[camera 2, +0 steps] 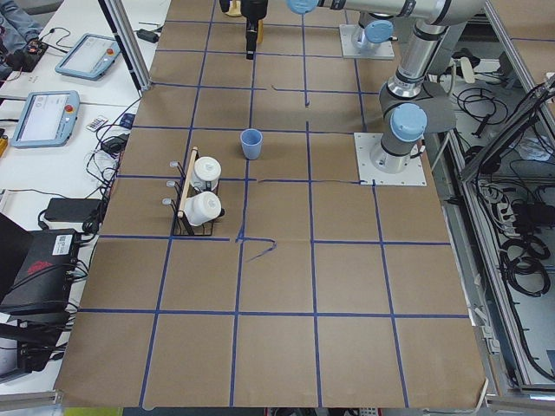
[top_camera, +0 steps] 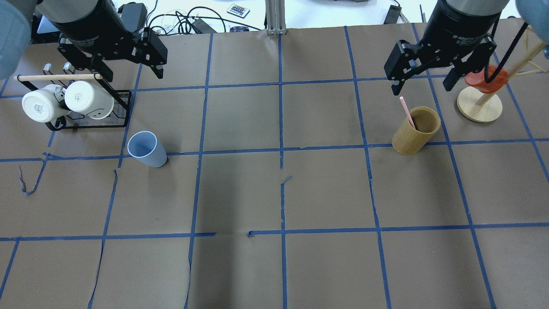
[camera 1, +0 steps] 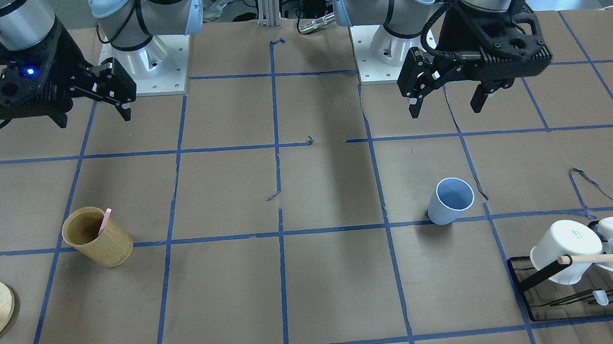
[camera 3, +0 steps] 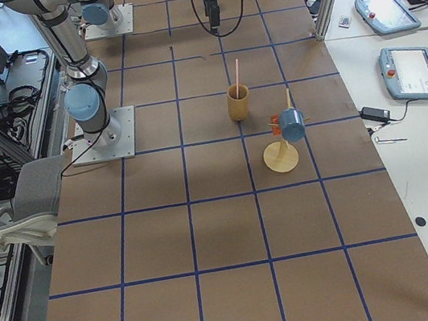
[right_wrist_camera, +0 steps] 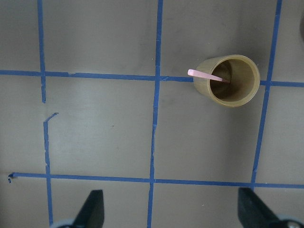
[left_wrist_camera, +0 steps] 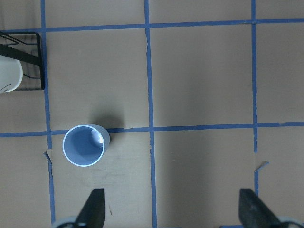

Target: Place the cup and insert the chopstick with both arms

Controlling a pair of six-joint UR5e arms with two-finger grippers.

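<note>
The light blue cup (top_camera: 147,149) stands upright and empty on the brown table, on the left arm's side; it also shows in the front view (camera 1: 450,200) and the left wrist view (left_wrist_camera: 86,145). My left gripper (top_camera: 134,74) hangs open and empty above the table, beyond the cup, away from the mug rack. The pink chopstick (top_camera: 407,112) leans inside a tan wooden holder (top_camera: 415,131), also seen in the right wrist view (right_wrist_camera: 205,75). My right gripper (top_camera: 421,88) is open and empty, high above and just beyond the holder.
A black wire rack (top_camera: 124,124) with two white mugs (top_camera: 64,101) and a wooden rod (top_camera: 55,77) stands beside the cup. A wooden stand (top_camera: 479,103) with a red cup stands right of the holder. Blue tape lines grid the table.
</note>
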